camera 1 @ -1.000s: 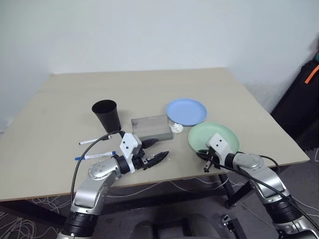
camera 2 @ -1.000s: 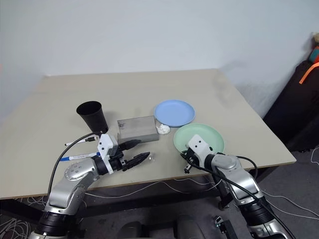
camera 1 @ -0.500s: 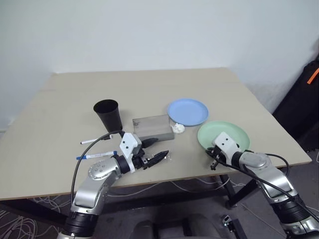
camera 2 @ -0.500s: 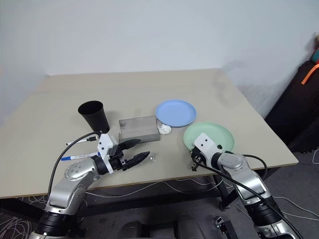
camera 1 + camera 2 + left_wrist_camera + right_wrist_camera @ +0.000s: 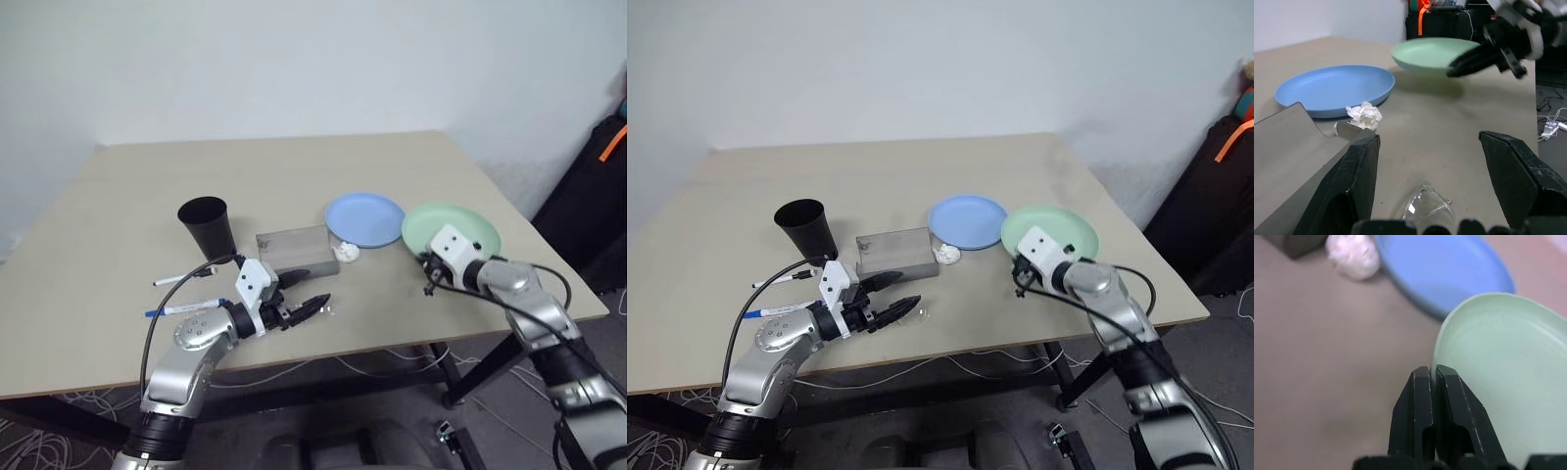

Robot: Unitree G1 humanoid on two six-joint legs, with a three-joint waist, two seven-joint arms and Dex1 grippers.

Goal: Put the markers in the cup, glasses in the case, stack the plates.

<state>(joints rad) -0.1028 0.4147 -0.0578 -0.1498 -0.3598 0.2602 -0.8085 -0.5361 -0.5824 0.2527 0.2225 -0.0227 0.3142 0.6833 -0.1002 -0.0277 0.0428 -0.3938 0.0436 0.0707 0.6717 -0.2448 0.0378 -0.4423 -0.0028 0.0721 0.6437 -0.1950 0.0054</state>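
Mint green plate [image 5: 453, 226], moved since the earlier frame from the bench's [image 5: 118, 245] near edge back and to the right, was raised, its rim pinched in the right claw [image 5: 1432, 382]. Left claw [image 5: 1427, 156] stood wide above the glasses [image 5: 1428, 209], lower centre. Cup [image 5: 207, 224], markers [image 5: 181, 277] and case [image 5: 292, 250] lay centre-left.
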